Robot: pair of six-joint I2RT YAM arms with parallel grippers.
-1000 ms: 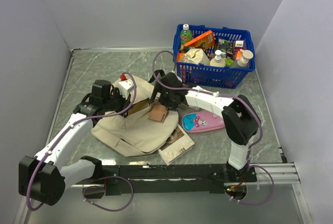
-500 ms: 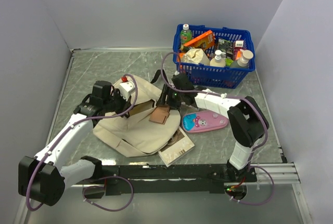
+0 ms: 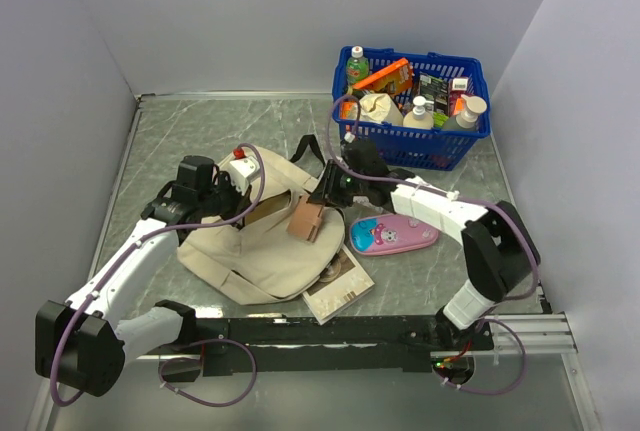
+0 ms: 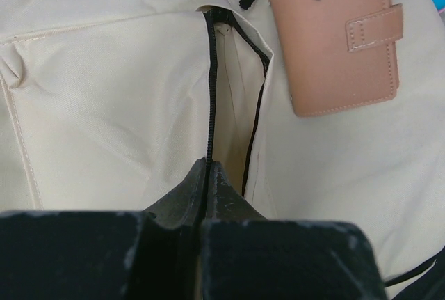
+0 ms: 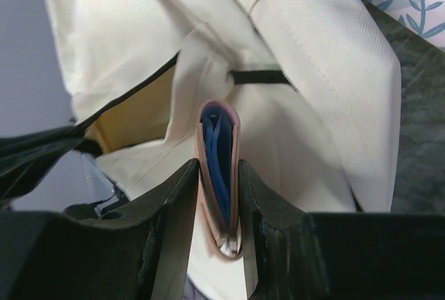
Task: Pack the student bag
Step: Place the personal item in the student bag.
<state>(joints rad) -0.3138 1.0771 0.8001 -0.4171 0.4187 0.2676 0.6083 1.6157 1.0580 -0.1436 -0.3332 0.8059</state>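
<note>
left hand: my fingers are pressed together, pinching the black zipper edge at the near end of the bag's slit.
right hand: I am clamped on the wallet, one finger on each face, so my wrist view sees it edge-on.
bag: beige cloth, lying slumped on the bench left of centre, between my two arms. Its black straps trail off the far side.
slit: a narrow opening in the top of the bag. The zipper is parted, and pale lining shows between its two edges.
wallet: tan-pink, closed by a strap tab, with blue showing inside along its open edge. I hold it over the bag's right part, just right of the slit. I cannot tell whether it touches the cloth.
pencil case: pink with a printed figure, flat on the bench just right of the bag, near my right forearm.
book: lies at the bag's near right corner, partly tucked under the cloth.
basket: blue plastic, at the far right of the bench, holding bottles and packets, well apart from the bag.
bench: dark, marbled surface, with grey walls on three sides.
</note>
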